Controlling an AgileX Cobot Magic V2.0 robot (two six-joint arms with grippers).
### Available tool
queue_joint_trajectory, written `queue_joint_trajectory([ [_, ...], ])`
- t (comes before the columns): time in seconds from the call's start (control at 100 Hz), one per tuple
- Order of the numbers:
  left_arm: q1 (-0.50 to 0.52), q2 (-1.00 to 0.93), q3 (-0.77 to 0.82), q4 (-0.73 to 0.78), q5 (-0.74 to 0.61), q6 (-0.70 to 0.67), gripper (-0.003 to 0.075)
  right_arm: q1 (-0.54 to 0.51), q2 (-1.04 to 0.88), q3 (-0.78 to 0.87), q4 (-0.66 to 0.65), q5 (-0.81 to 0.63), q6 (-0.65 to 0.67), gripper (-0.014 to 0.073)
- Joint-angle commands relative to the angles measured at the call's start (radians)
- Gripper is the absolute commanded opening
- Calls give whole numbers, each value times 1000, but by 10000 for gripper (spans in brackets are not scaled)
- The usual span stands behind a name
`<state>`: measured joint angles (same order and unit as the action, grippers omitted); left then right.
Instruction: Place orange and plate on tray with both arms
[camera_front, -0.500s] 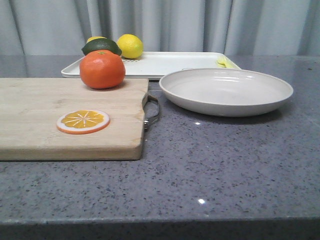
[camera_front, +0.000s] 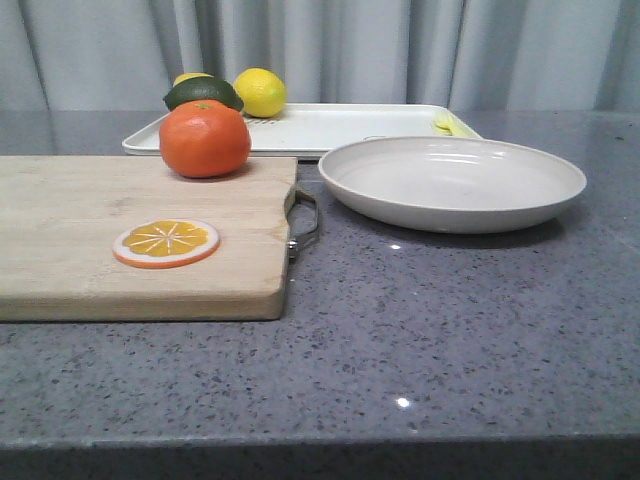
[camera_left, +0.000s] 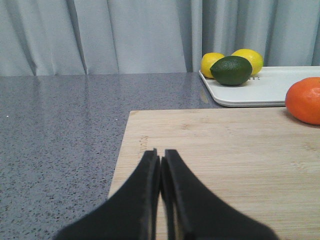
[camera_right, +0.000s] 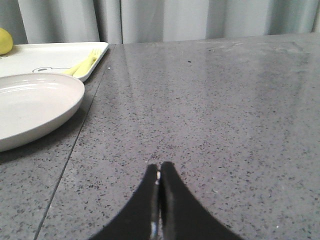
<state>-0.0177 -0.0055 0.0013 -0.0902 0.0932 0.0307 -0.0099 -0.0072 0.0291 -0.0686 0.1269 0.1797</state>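
1. Spanning the whole scene is the grey speckled countertop (camera_front: 450, 330), with a pale curtain (camera_front: 400, 50) hanging behind it.
2. The wooden cutting board (camera_front: 90, 240) lies at the near left, its metal handle (camera_front: 305, 222) pointing right toward the plate.
3. The tray (camera_front: 330, 128) is flat, white and rectangular with a low rim and rounded corners; it sits far back, behind both board and plate.
4. The plate (camera_front: 452, 183) is a wide, shallow, off-white round dish with a raised rim, resting on the counter to the right of the board, just in front of the tray.
5. The orange (camera_front: 205, 138) is round, glossy and orange-red with a small green dimple on top; it stands on the far right corner of the board, just in front of the tray.
6. On the tray's far left corner lie a lemon (camera_front: 260, 92) and a dark green lime (camera_front: 203, 92), with a second yellow fruit (camera_front: 190, 77) behind.
7. An orange slice (camera_front: 166, 243) lies flat on the board, nearer than the whole fruit.
8. My left gripper (camera_left: 160, 156) hovers over the board, fingers pressed together, holding nothing.
9. My right gripper (camera_right: 159, 170) sits low over bare counter to the right of the plate, likewise closed and empty.
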Motion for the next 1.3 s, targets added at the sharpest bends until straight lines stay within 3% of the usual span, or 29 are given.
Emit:
queue_joint_trajectory([
  [0.0,1,-32,9,1,-69,-6,-20,-9,-16,-23,-15,-72,-1,-67],
  [0.73,1,-32,-28,-12,-71,-6,-20,-9,-16,-42,-13,-90,-1,-67],
  [1.19,1,118,-250,-93,22,-6,-20,-9,19,-159,-13,-11,-1,-67],
  [1.29,-1,204,-362,-97,116,-6,-20,-9,60,-237,-13,57,-1,-67],
])
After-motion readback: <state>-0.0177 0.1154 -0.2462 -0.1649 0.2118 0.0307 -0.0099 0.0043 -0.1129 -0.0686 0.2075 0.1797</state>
